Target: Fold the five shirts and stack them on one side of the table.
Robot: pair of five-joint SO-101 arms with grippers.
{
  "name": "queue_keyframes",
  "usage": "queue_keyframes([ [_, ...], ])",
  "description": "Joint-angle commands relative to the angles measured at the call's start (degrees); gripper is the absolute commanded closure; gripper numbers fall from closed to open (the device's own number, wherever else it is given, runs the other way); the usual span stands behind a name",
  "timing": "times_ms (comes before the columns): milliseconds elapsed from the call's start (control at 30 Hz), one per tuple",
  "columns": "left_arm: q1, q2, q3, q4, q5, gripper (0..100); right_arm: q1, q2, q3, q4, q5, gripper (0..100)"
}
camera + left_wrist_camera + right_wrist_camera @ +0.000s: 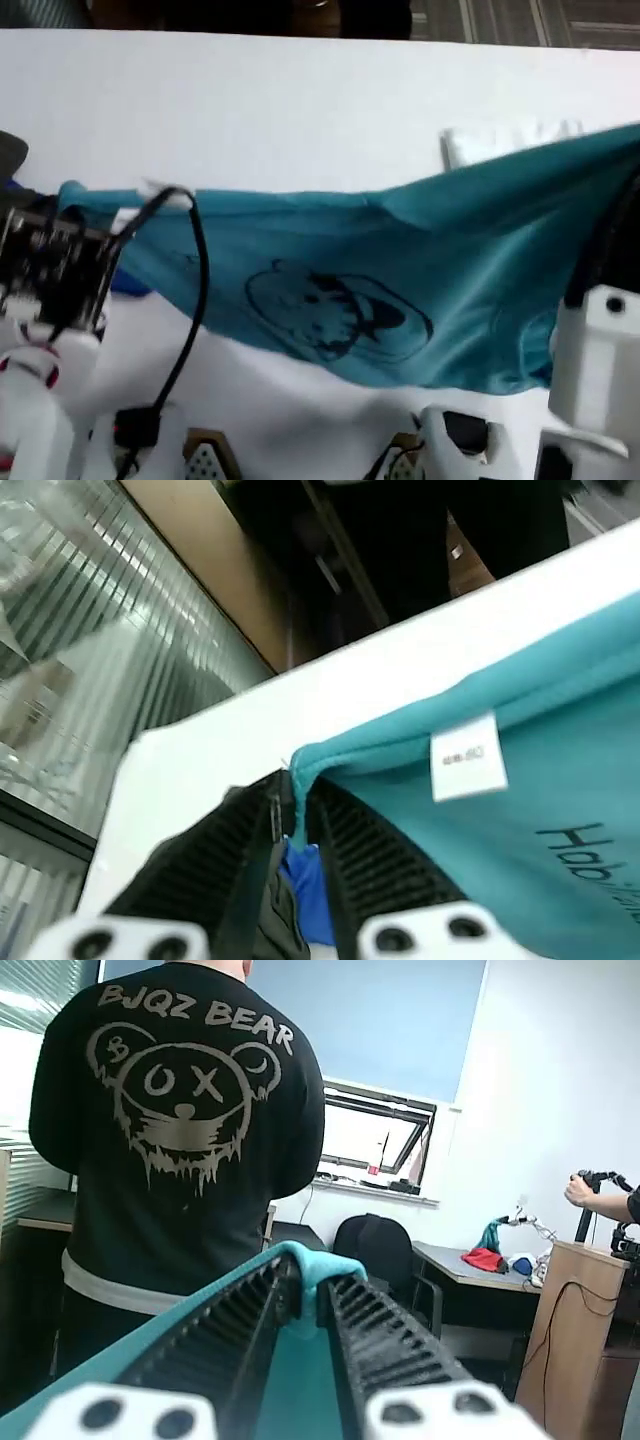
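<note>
**A:** Where is the shirt we are working on?

**B:** The teal shirt (pixel 400 290) hangs in the air above the white table (pixel 300 90). It is stretched sideways like a banner. Its round printed drawing (pixel 335 320) faces the overhead camera, and its lower edge sags toward the table on our side.

**A:** What holds it up?

**B:** Our two grippers, one at each end. The left gripper (pixel 296 798) has its jaws clamped tight on the cloth's edge, close to a small white label (pixel 468 757). The right gripper (pixel 306 1282) has its jaws nearly together, with a bunched bit of teal fabric pinched between them.

**A:** Why do we hold it like this?

**B:** We judge that pulling the shirt taut between two points spreads it out and eases the wrinkles. It could then be laid flat on the table for folding. Lifting it off the surface also lets the loose part hang free and not bunch up.

**A:** How many of each thing do we count?

**B:** One teal shirt, two grippers and one table. On the table beyond the shirt lies one pale, flat item (pixel 500 143), and we cannot tell whether it is another shirt. The task names five shirts, and this one is unfolded in the air, so we judge that much of the work is left.
</note>
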Motion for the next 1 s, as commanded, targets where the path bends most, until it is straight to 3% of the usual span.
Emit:
queue_keyframes([
  [0,0.18,0.09,-4.53,0.88,0.44,97,0.40,-2.51,-0.09,0.48,0.53,98.1],
  [233,0.09,-1.93,-7.96,2.73,0.44,97,0.57,-5.58,0.00,0.84,0.62,98.1],
  [433,0.09,-3.43,-1.89,0.70,0.00,97,0.57,-1.10,0.09,0.75,0.62,98.1],
  [800,0.44,-2.20,26.95,-25.32,0.00,97,0.04,24.75,0.09,0.84,0.00,98.1],
  [967,0.53,6.07,31.25,-32.70,0.09,97,-3.21,37.58,0.09,0.84,0.00,98.1],
])
